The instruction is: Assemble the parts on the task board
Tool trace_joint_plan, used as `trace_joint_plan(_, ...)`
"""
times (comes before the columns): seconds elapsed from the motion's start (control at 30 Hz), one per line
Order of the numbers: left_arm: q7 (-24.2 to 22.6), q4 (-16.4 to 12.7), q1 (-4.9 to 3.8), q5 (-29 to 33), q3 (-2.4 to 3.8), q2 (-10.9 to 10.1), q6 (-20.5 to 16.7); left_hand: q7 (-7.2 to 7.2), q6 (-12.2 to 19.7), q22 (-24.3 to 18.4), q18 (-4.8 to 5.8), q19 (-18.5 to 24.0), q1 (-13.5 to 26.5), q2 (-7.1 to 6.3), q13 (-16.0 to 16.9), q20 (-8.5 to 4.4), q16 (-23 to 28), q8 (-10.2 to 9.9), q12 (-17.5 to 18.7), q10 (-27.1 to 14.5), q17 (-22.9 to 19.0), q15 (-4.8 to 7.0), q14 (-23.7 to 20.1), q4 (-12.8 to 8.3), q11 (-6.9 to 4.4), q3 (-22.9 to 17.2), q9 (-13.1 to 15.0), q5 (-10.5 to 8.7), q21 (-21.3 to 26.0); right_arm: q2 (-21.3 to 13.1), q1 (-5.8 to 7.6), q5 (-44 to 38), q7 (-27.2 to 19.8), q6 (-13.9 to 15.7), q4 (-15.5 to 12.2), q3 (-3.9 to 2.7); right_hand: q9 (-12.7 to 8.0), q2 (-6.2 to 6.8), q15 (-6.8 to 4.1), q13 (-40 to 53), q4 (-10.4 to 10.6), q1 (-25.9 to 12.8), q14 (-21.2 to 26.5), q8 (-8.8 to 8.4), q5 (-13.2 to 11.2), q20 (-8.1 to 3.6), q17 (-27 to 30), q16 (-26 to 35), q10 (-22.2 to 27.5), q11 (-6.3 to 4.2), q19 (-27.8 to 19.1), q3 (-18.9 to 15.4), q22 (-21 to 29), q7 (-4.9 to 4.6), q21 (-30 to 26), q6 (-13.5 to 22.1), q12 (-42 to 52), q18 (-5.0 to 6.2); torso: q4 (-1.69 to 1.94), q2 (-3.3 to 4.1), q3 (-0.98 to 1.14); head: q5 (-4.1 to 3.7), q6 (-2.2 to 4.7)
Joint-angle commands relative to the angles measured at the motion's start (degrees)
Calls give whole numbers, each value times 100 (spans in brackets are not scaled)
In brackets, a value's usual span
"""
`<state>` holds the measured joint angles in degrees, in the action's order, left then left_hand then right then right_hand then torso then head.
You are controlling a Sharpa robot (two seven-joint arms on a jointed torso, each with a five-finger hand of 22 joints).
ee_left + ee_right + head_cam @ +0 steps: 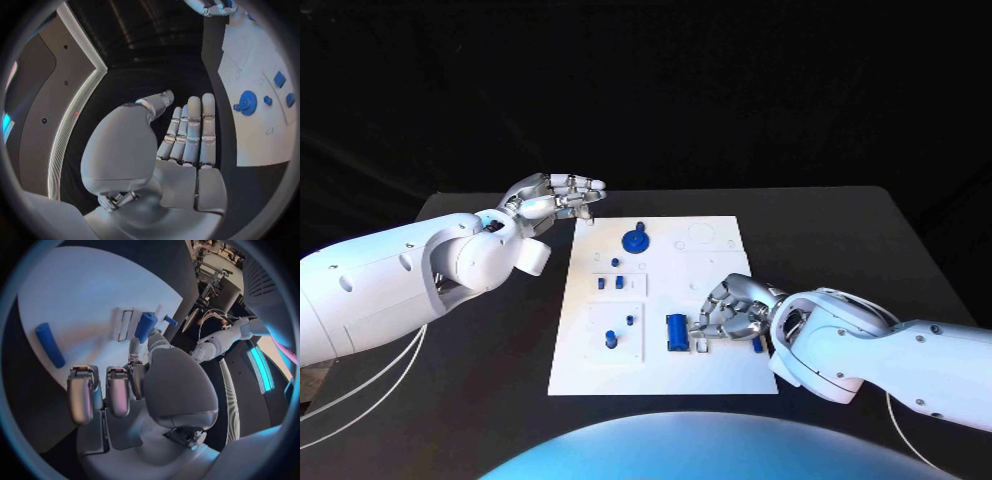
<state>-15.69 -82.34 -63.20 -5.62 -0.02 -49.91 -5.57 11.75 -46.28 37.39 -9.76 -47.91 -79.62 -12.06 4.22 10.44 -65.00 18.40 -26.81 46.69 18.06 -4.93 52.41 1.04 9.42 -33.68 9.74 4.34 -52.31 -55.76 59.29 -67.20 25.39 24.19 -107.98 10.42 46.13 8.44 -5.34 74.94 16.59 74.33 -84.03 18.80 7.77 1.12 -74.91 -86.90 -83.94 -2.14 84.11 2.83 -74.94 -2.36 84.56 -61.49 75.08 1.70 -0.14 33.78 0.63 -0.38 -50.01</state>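
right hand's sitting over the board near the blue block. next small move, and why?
Probably open the right hand to take the blue block. That hand hovers over the task board with its fingers curled right beside the block, and I cannot tell whether they touch it yet. The left hand is off the board's far left corner, holding nothing, so it looks idle.

You see the white task board (668, 375) lying flat at the middle of the black table. On it, a blue gear (636, 239) sits near the far edge, two small blue pegs (609, 283) stand mid-board, and a blue block (676, 332) lies near the front. A blue rod (50, 344) lies at the board's right edge.
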Motion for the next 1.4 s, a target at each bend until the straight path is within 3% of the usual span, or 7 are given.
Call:
trace_joint_plan(0.03,-44,-19,-3,7,2,2,65,111,52,-6,-81,-38,2,57,-2,-1,9,11,-33,-30,-9,-21,-20,13,5,10,-7,33,30,-250,150,130,-417,321,-43,-11,-22,74,44,723,-10,43,-410,-88,-14,25,-592,35,-195,72,330,58,-1328,-50,-65,134,56,-37,-9,-9,-2,-25,1)
trace_joint_plan(0.23,-73,-36,-2,13,-1,4,31,111,50,-10,-80,-37,9,57,-2,0,9,14,-41,-32,-11,-23,-25,20,5,12,-7,32,36,-781,364,-89,-495,166,-107,-10,-108,151,133,767,-39,240,-420,-326,-13,101,-633,22,-198,175,348,155,-1342,-171,-20,362,116,-48,-26,-16,-12,-83,1)
trace_joint_plan(0.37,-83,-33,7,16,-4,9,23,111,50,-10,-80,-37,9,57,-2,0,9,14,-41,-32,-11,-23,-25,20,5,12,-7,32,36,-918,381,-191,-506,42,-138,1,-115,169,141,789,-35,283,-428,-335,-15,114,-675,6,-209,176,373,174,-1359,-168,39,304,155,-60,-77,-29,2,-60,1)
trace_joint_plan(0.63,-89,-26,54,20,-9,24,42,111,50,-10,-80,-37,9,57,-2,0,9,14,-41,-32,-11,-23,-25,20,5,12,-7,32,36,-761,219,-291,-509,27,-201,13,-79,167,80,855,-26,411,-433,-229,-16,91,-695,-2,-255,86,390,268,-1370,-50,76,-45,275,-66,-74,-51,32,-25,1)
trace_joint_plan(1.03,-93,-45,76,22,-10,12,51,109,50,-14,-80,-38,9,58,-1,1,8,16,-51,-31,-13,-23,-28,24,4,13,-7,30,43,-142,-103,-536,-322,191,-120,16,22,152,-5,902,-29,491,-435,-69,-14,16,-706,-5,-292,-15,400,366,-1377,69,99,-250,359,-71,-60,-45,20,-16,1)
trace_joint_plan(1.4,-87,-47,78,22,-10,6,67,109,50,-14,-80,-38,9,58,-1,1,8,16,-51,-31,-13,-23,-28,24,4,13,-7,30,43,132,-201,-669,-142,253,-10,15,85,148,-54,1015,-34,549,-445,25,-14,-31,-750,-21,-365,-71,429,448,-1396,132,165,-326,572,-85,-71,-48,18,9,1)
